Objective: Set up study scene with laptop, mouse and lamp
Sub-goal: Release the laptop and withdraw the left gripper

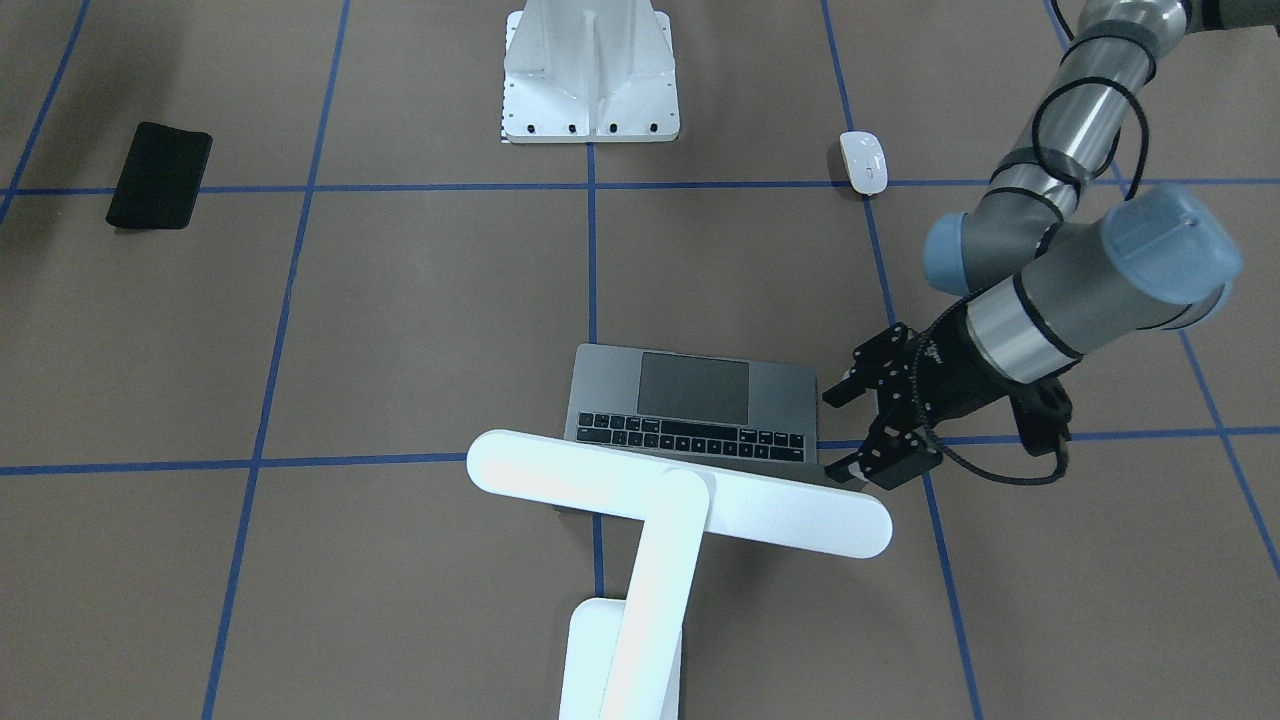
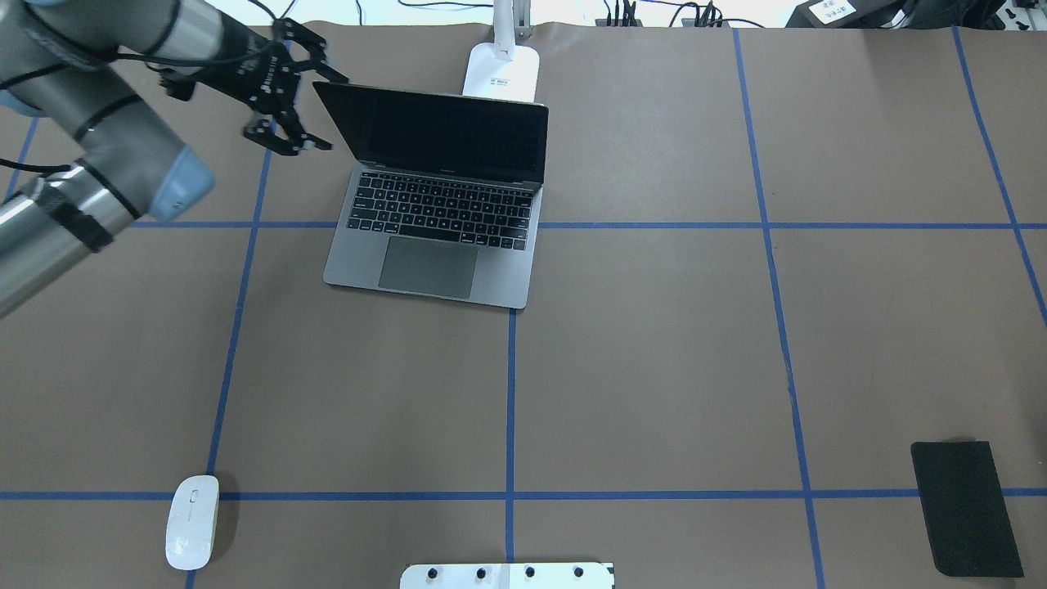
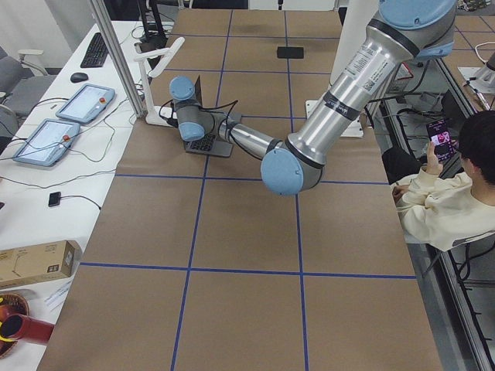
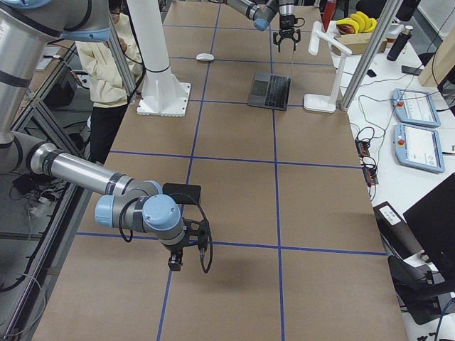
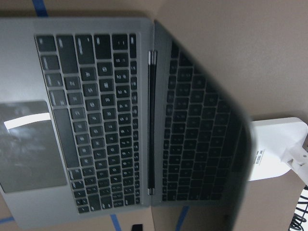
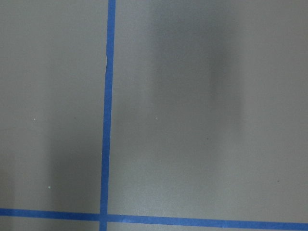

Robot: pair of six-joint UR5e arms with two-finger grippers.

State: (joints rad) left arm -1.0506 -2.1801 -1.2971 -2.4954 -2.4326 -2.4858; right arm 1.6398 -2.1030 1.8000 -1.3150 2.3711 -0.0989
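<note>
On the brown paper-covered table [image 2: 654, 368] ruled with blue tape, the robot's grey-and-blue left arm [image 2: 123, 139] is reaching to the far edge. Its black two-finger pincer [image 2: 321, 112] is hovering just beside the left edge of the screen, fingers spread apart and gripping nothing. The right arm [image 4: 78, 174] is hanging low over the table's right end. Its pincer [image 4: 181, 256] is open, with its fingers spread wide apart.

The slim space-grey metal laptop [image 2: 442, 209] is sitting open near the far edge, left of centre, with its screen dark and its trackpad facing the robot. The white desk lamp with the long flat bar head [image 1: 680, 500] is standing at the far edge just behind the laptop's lid. A flat black rectangular mouse pad [image 2: 965, 507] is lying toward the near right corner.

The small glossy white oval mouse [image 2: 192, 522] is lying by the near edge on the left side, well apart from the laptop. Its long axis is pointing roughly from near edge to far edge. It appears to be the piece not yet placed. It lies back toward the robot from the open left pincer, and the left arm looks the nearer one for fetching it.
</note>
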